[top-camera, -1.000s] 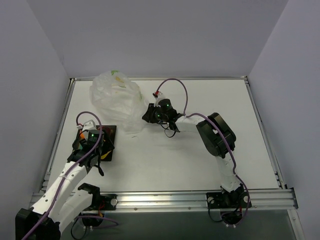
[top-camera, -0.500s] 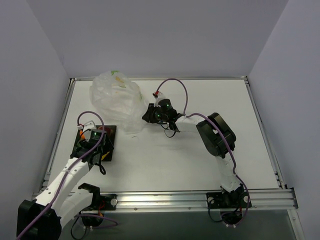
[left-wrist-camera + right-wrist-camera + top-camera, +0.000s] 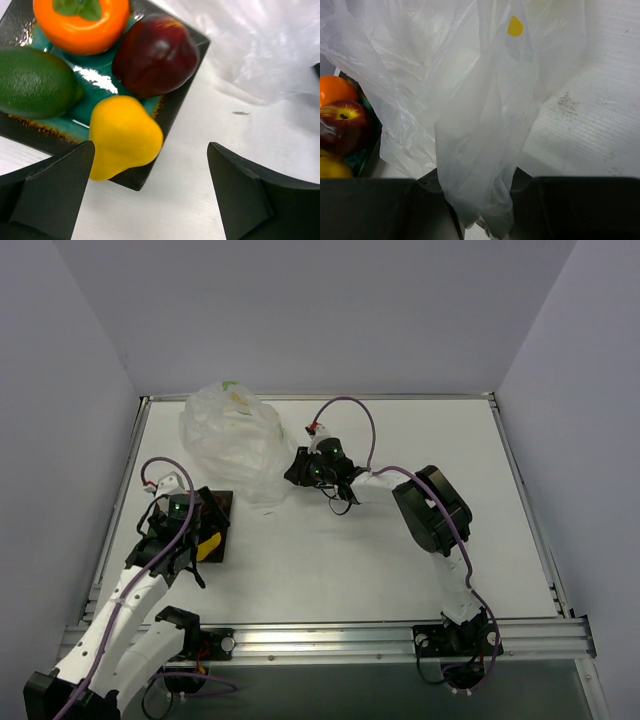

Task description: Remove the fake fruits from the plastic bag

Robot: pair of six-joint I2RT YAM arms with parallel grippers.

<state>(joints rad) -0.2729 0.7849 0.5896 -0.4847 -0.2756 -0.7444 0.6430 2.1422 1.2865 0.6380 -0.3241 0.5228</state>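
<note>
The fake fruits lie on a green square tray: the yellow pear, the dark red fruit, the orange one and the green one. My left gripper is open and empty above the tray's near corner; it also shows in the top view. The plastic bag lies crumpled at the back left. My right gripper is shut on a fold of the plastic bag; it also shows in the top view.
The tray sits near the table's left edge, close to the bag's near end. The right arm's elbow is over the table's right side. A metal rail runs along the front edge.
My left gripper has opened wider above the tray, leaving the yellow pear lying on it. The right gripper and bag have not moved.
</note>
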